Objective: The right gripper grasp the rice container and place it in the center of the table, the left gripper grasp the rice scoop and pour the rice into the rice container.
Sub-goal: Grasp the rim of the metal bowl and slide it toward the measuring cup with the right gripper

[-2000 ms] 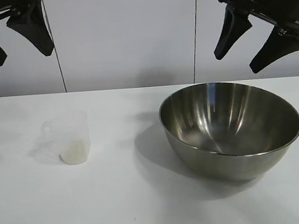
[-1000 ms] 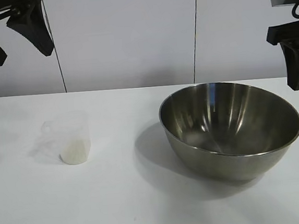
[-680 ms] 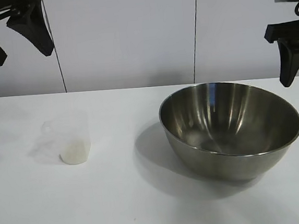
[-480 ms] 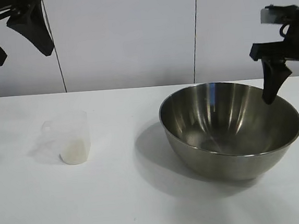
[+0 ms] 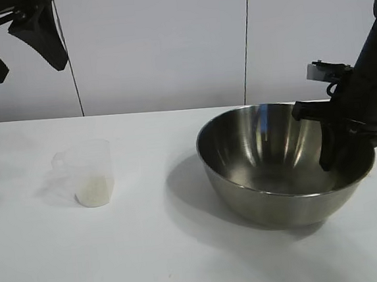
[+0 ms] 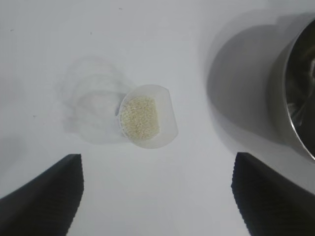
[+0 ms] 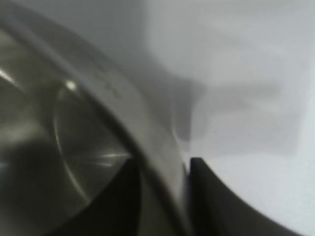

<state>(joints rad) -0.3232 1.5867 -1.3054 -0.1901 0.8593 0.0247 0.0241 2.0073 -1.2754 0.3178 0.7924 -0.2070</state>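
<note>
Right fingers point(image 7: 216, 201): clenched on the bowl's right rim, one finger inside the wall, one outside
Right gripper point(image 5: 338, 157): pointing steeply down at the bowl's right side
Bowl point(image 5: 270, 173): steel, upright on the bench, right of centre
Left fingers point(image 6: 44, 196): released, spread wide, holding nothing
Left gripper point(image 5: 15, 47): high at the far left, well above the cup
Cup point(image 5: 91, 172): clear plastic, upright on the bench's left part, well apart from the bowl
Rice point(image 6: 140, 117): in the cup's bottom
Bench point(image 5: 153, 263): white

rice container point(image 5: 272, 193) shiny steel, brushed inside; rice scoop point(image 5: 89, 173) translucent plastic; table point(image 5: 153, 263) matt white.
</note>
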